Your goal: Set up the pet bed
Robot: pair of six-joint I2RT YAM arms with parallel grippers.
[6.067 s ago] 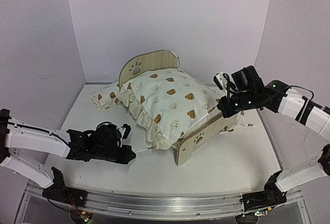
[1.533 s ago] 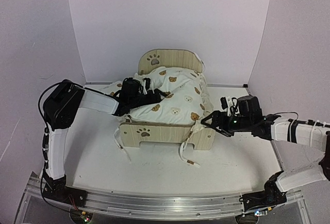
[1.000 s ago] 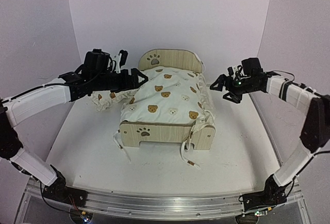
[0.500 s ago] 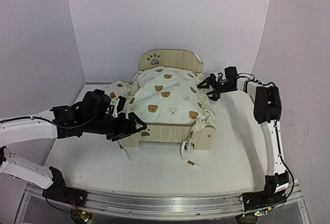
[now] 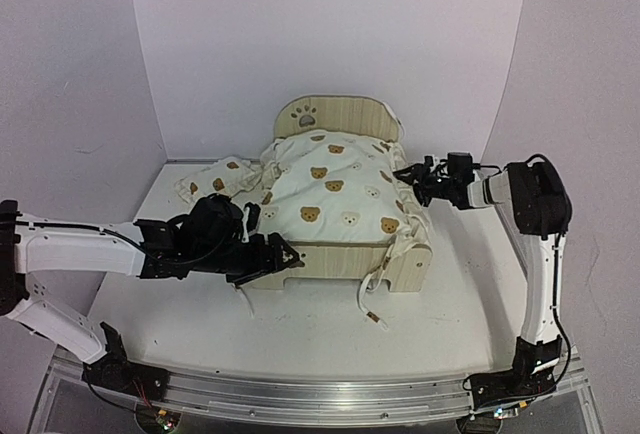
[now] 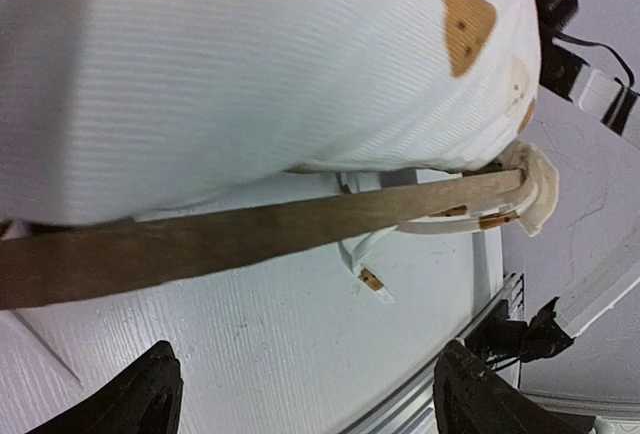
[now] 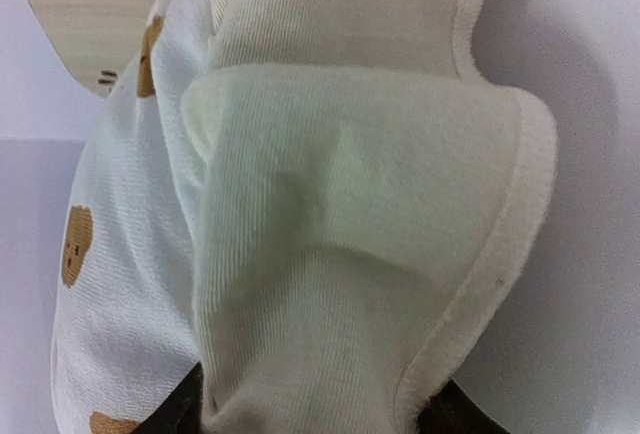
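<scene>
In the middle of the white worktop [image 5: 460,304] stands the light plywood pet bed [image 5: 340,114] with paw-print cutouts, and a cream bear-print ruffled cushion [image 5: 335,189] lies on it. The left end effector [image 5: 284,256] sits low by the footboard's left end, fingers wide apart. The right end effector [image 5: 408,176] has the cushion's right ruffle between its fingers; whether it pinches, I cannot tell. A small matching bear-print pillow [image 5: 212,180] lies left of the bed.

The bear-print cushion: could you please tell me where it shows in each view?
Top external: the cushion at centre, on the bed.
Left wrist: upper half, above the footboard.
Right wrist: nearly the whole picture, ruffle foremost.
Shared landmark: the bed's light wood, in all three.
</scene>
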